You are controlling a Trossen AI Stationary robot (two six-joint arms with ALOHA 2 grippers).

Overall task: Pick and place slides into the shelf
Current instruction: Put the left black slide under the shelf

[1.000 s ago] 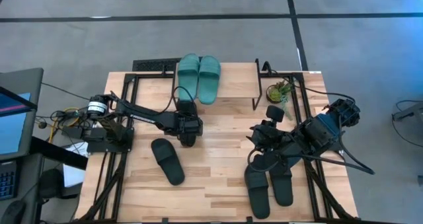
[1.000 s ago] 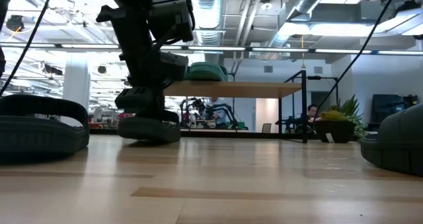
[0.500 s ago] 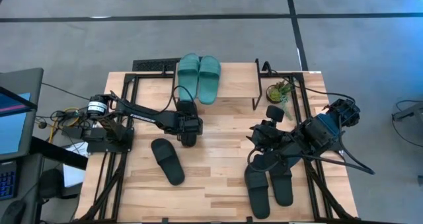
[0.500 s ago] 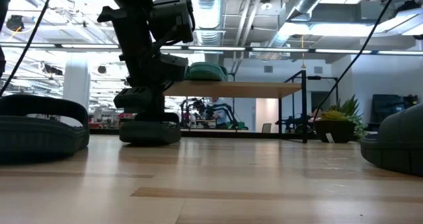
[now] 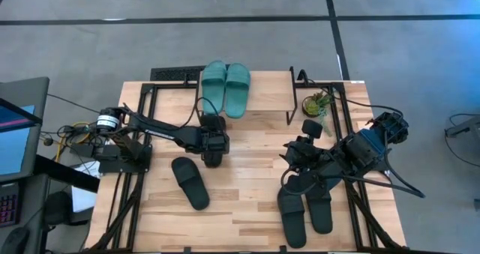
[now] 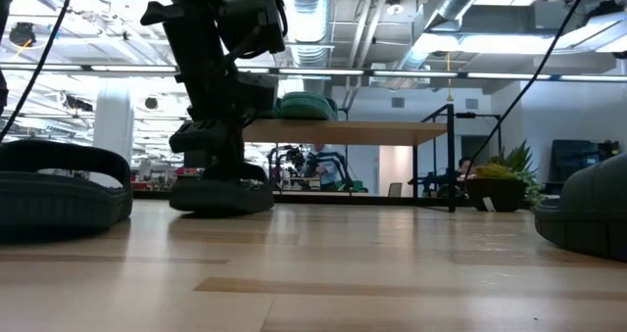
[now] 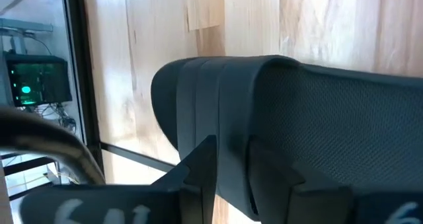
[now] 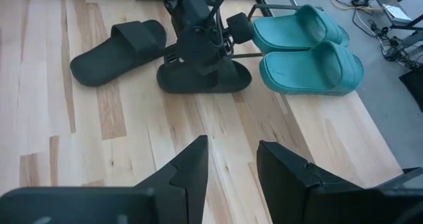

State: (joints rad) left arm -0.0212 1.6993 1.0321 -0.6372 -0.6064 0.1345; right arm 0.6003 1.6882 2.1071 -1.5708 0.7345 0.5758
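So what's changed: a second ago the black slide (image 6: 221, 195) under our left claw (image 5: 213, 143) sits slightly tipped off the bench (image 5: 247, 194) in the low view; now it lies flat on the wood and a touch further from the shelf. The claw is above its strap, and in the left wrist view its fingers (image 7: 198, 178) stand at the strap's edge, though we can't tell if they're still pinching or already spread. We'd guess we're letting go, so this slide isn't on the shelf (image 6: 343, 131) yet.

The teal pair (image 5: 226, 87) already sits on the shelf's top board. Another black slide (image 5: 190, 182) lies on the bench nearer the front, and the other black slides (image 5: 304, 209) sit under our right arm.

Our right claw (image 8: 228, 161) waits spread and empty over the bench's right side.
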